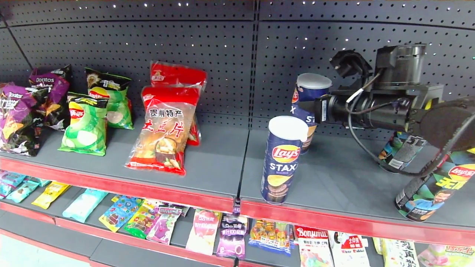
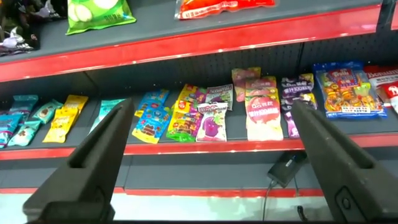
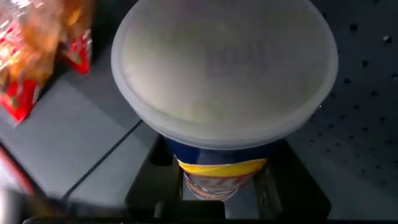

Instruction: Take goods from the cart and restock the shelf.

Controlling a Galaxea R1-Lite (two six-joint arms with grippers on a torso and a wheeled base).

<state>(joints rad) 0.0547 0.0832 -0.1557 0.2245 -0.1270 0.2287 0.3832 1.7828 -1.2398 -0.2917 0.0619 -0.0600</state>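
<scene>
Right pincer clamped on a blue chip can — upright, at the back of the shelf, second blue can at its 7 o'clock near the front edge, red snack bags at 9 o'clock, left pincer spread apart — facing candy packets lower down.

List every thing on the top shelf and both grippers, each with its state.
Front can, upright, lid on, free.
Rear can, upright, lid on, gripped.
Right gripper, jaws shut on rear can.
Left gripper, jaws open, empty.
Black cans, standing, tops hidden behind arm.
Red bags, leaning back.
Green bags, propped upright.
</scene>
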